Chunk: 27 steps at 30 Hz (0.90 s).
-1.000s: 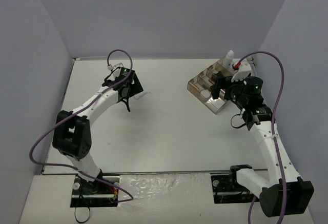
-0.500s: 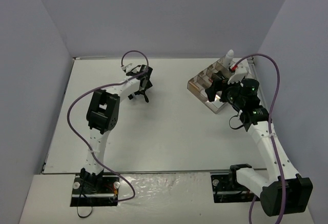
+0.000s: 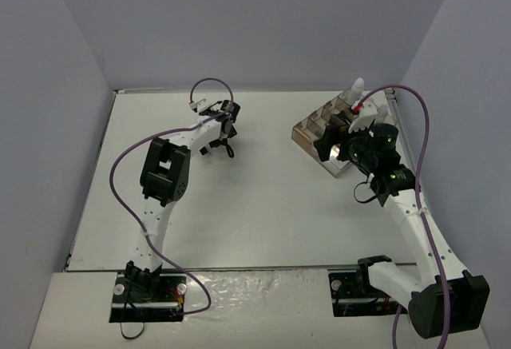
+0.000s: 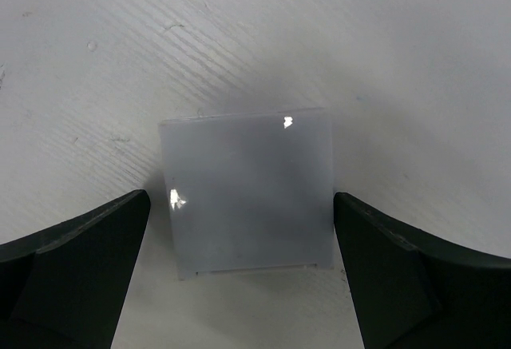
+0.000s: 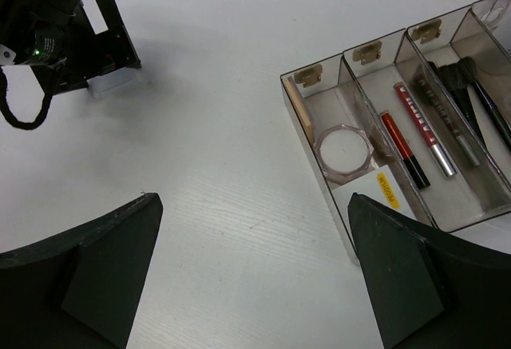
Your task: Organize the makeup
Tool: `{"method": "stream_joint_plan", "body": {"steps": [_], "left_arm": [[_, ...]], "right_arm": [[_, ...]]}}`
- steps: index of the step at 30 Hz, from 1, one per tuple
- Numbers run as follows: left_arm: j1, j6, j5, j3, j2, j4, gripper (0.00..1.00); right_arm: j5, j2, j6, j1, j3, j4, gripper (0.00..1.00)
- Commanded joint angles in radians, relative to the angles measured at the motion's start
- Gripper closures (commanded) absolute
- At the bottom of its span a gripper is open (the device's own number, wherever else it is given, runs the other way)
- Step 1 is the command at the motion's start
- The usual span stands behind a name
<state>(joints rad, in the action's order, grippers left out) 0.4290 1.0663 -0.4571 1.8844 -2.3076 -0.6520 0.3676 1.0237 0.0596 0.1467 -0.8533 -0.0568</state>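
- Two arms reach out over the white desk [image 3: 263, 205], each with its fingers spread wide.
- Right end effector [image 5: 254, 197]: fully open with nothing between the fingers, hanging above bare desk just beside the near-left corner of the smoky clear tray [image 5: 327, 197].
- Nearest tray compartment: a round pink compact [image 5: 343, 153] lies flat, a wooden pencil [image 5: 298, 109] runs along the outer wall, and a white pad with a yellow label sits at the near end.
- Next compartment over: a red pencil [image 5: 403, 149] lies lengthwise beside a red-and-silver stick.
- Third compartment: black brushes [image 5: 463, 93] lie along its length.
- Left end effector [image 4: 239, 201]: wide open and low over the desk, well apart from the tray, gripping nothing.
- A pale-blue square pad [image 4: 247, 193] lies flat on the desk between the left fingers; whether they touch its edges cannot be told.
- Farthest back, a white-capped bottle [image 3: 355, 89] stands upright at the tray's far end.
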Motion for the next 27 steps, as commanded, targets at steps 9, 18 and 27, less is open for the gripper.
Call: {"method": "stream_joint_plan", "body": {"steps": [9,18,27], "left_arm": [[-0.015,0.042,0.083,-0.141,0.058,0.015,0.35],[0.012,-0.276,0.134,-0.335,0.28,0.152,0.88],[0.277,-0.886,0.204,-0.663,0.759,0.416,0.87]], "right_arm": [[0.009,-0.016,-0.009,0.014,-0.008,-0.068,0.0],[0.157,0.034,0.012,0.017,-0.033,-0.022,0.0],[0.418,0.127,0.098,0.114,-0.069,-0.018,0.0]]}}
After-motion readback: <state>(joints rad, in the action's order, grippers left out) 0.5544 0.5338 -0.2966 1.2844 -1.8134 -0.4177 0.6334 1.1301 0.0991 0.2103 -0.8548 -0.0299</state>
